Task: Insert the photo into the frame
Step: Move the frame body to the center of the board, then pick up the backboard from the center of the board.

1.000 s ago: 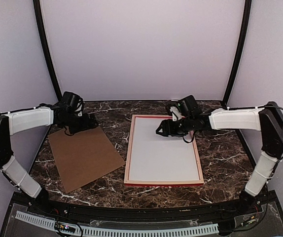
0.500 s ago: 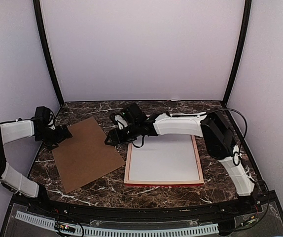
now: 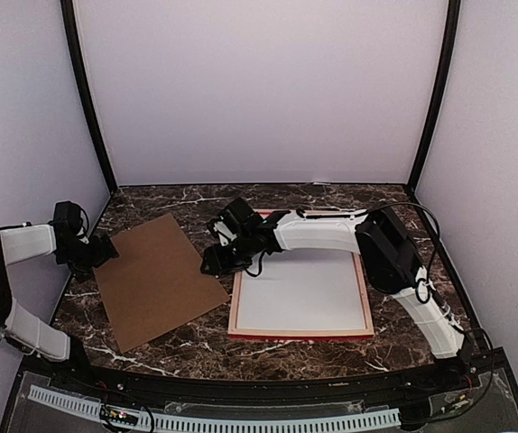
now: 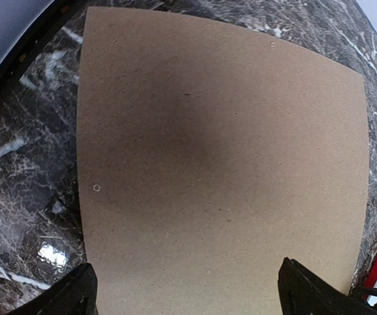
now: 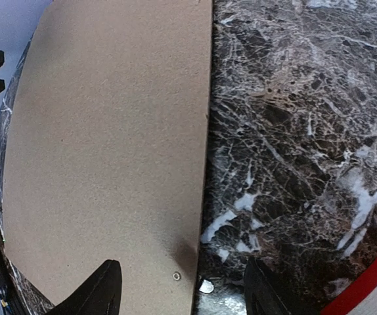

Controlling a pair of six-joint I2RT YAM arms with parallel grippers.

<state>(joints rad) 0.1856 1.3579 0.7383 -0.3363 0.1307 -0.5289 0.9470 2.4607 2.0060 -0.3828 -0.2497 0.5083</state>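
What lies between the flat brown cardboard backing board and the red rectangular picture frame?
Only bare dark marble tabletop, with the right claw above it; the right wrist view shows it best.

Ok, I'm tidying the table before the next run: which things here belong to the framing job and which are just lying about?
Belongs to the job: thin red rectangular picture frame; white paper sheet lying inside it, apparently the photo back-up.
Also belongs to the job: plain brown cardboard board, flat on the dark marble table left of the frame.
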